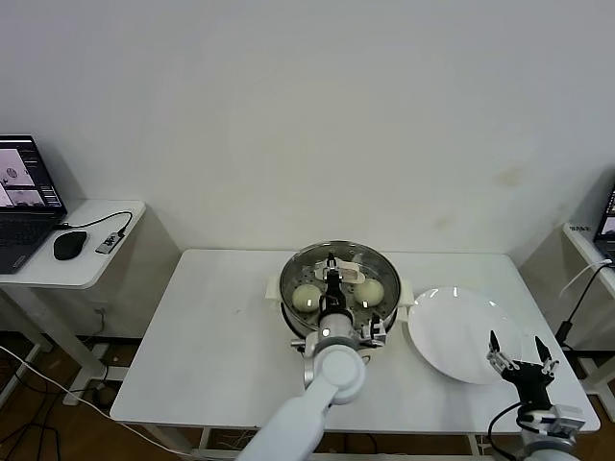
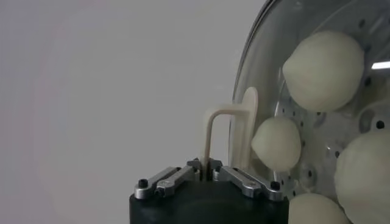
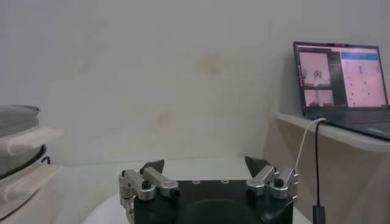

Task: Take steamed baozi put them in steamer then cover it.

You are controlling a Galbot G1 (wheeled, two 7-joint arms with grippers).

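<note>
The steamer (image 1: 288, 309) stands mid-table with the clear glass cover (image 1: 357, 257) over it. Cream-white baozi (image 1: 306, 296) show through the glass; in the left wrist view several baozi (image 2: 323, 70) lie on the perforated tray behind the cover (image 2: 268, 55). My left gripper (image 1: 332, 274) is above the pot's centre, shut on the cover's cream handle (image 2: 230, 131). My right gripper (image 1: 520, 352) is open and empty over the near right part of the table, beside the white plate; its open fingers (image 3: 153, 167) show in the right wrist view.
A flat white plate (image 1: 461, 331) lies right of the steamer. The steamer's side (image 3: 18, 152) shows in the right wrist view. A side desk with laptop (image 1: 24, 197) and mouse (image 1: 69, 245) stands at far left; another laptop (image 3: 341, 76) sits at right.
</note>
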